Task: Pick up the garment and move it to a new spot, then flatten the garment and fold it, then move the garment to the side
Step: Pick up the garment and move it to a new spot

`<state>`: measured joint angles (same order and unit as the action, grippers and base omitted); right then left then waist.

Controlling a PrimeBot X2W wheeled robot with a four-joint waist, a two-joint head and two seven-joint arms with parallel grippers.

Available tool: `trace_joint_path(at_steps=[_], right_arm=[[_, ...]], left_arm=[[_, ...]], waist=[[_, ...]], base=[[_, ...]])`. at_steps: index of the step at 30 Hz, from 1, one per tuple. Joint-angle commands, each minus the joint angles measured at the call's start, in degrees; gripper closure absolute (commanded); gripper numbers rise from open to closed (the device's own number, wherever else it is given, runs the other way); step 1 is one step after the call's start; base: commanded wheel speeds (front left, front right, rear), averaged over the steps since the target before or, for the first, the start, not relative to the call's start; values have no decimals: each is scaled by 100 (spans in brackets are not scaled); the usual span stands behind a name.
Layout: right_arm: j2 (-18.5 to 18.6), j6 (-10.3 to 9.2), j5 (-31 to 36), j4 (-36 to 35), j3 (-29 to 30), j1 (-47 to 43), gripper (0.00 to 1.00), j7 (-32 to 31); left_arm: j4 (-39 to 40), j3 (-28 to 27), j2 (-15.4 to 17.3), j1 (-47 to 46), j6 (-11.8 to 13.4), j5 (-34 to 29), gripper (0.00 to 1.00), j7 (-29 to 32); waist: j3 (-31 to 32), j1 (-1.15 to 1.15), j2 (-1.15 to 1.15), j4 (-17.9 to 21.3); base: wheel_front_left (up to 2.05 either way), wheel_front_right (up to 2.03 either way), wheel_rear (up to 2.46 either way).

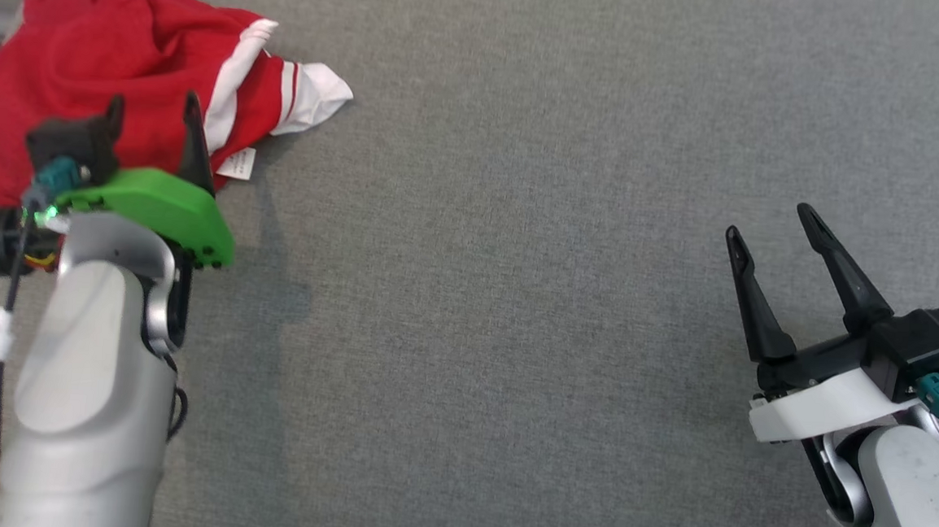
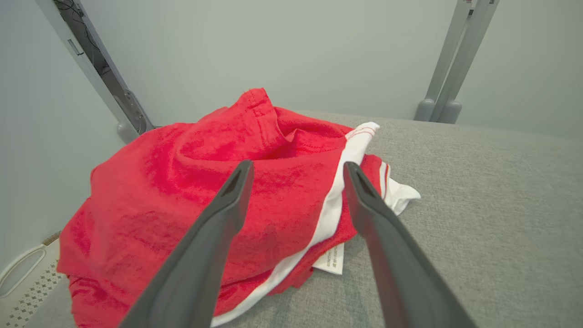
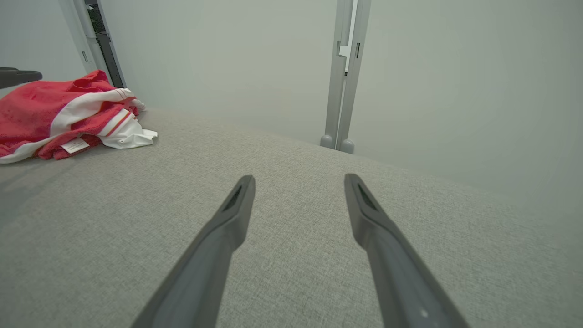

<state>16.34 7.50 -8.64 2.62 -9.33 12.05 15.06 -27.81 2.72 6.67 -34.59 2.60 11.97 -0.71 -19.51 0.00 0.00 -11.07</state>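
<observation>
In the head view the garment [image 1: 83,52], red with white bands, lies crumpled at the far left of the grey fabric surface [image 1: 476,296], a white label [image 1: 238,162] poking out at its near right edge. The left gripper [image 1: 154,99] sits over the near part of the heap with its fingers spread wide; whether they touch the cloth cannot be told. The right gripper [image 1: 768,219] is well apart at the near right, over bare surface, fingers also spread wide and holding nothing. In the left wrist view the left gripper [image 2: 297,165] points at the garment [image 2: 182,173], fingers parted with only cloth behind the gap, the white band and the label [image 2: 330,262] lying between and below them. In the right wrist view the right gripper [image 3: 298,177] is wide apart above the grey surface, and the garment [image 3: 41,107] lies at the far left.
</observation>
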Motion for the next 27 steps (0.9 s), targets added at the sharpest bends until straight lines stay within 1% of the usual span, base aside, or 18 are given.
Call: trace_joint_path(at_steps=[1, 5, 8, 9, 10, 11, 13, 14, 16, 19, 22, 25, 27], right_arm=[[67, -2, -47, -36, -35, 164, 0, 18], [103, -2, -102, -21, -131, 297, 0, 18], [44, -2, -136, -37, -161, 318, 0, 18], [26, -2, -142, -38, -163, 313, 0, 18], [8, -2, -147, -27, -170, 302, 0, 18], [-5, -2, -150, -18, -167, 287, 0, 18], [-36, -2, -150, 10, -150, 238, 0, 18], [-56, -2, -150, 25, -142, 216, 0, 18], [-99, -2, -151, 50, -119, 169, 0, 18], [-186, -2, -147, 91, -80, 71, 0, 18], [-282, -2, -124, 146, -79, -55, 0, 18], [-398, -2, -106, 206, -50, -200, 0, 18], [-462, -2, -92, 224, -39, -273, 0, 18]], left_arm=[[-102, -7, 126, -287, 52, -23, 0, 204], [-435, 11, 474, -883, 214, -186, 0, 990], [-642, 51, 677, -1117, 240, -293, 0, 1434], [-692, 47, 708, -1157, 213, -275, 44, 1542], [-737, 57, 761, -1197, 181, -259, 56, 1652], [-783, 74, 800, -1220, 138, -248, 100, 1778], [-801, 73, 845, -1225, 67, -196, 100, 1896], [-766, 67, 912, -1215, 67, -208, 100, 1888], [-675, 17, 926, -1144, 36, -121, 100, 1860], [-404, -46, 1044, -1040, -10, -44, 100, 1800], [21, -69, 1216, -954, -90, -42, 100, 1806], [596, -46, 1290, -902, -193, 33, 100, 1895], [983, -31, 1283, -867, -293, 147, 100, 2003]], waist=[[-1041, 0, 0, 133], [-1126, 0, 0, 238], [-1081, 0, 0, 310], [-1064, 0, 0, 324], [-1029, 0, 0, 340], [-1005, 0, 0, 348], [-925, 0, 0, 353], [-872, 0, 0, 357], [-756, 0, 0, 356], [-511, 0, 0, 349], [-186, 0, 0, 348], [152, 0, 0, 364], [321, 0, 0, 398]], base=[[0, 0, 0], [0, 0, 0], [0, 0, 0], [0, 0, 0], [0, 0, 0], [0, 0, 0], [0, 0, 0], [0, 0, 0], [0, 0, 0], [0, 0, 0], [0, 0, 0], [0, 0, 0], [0, 0, 0]])
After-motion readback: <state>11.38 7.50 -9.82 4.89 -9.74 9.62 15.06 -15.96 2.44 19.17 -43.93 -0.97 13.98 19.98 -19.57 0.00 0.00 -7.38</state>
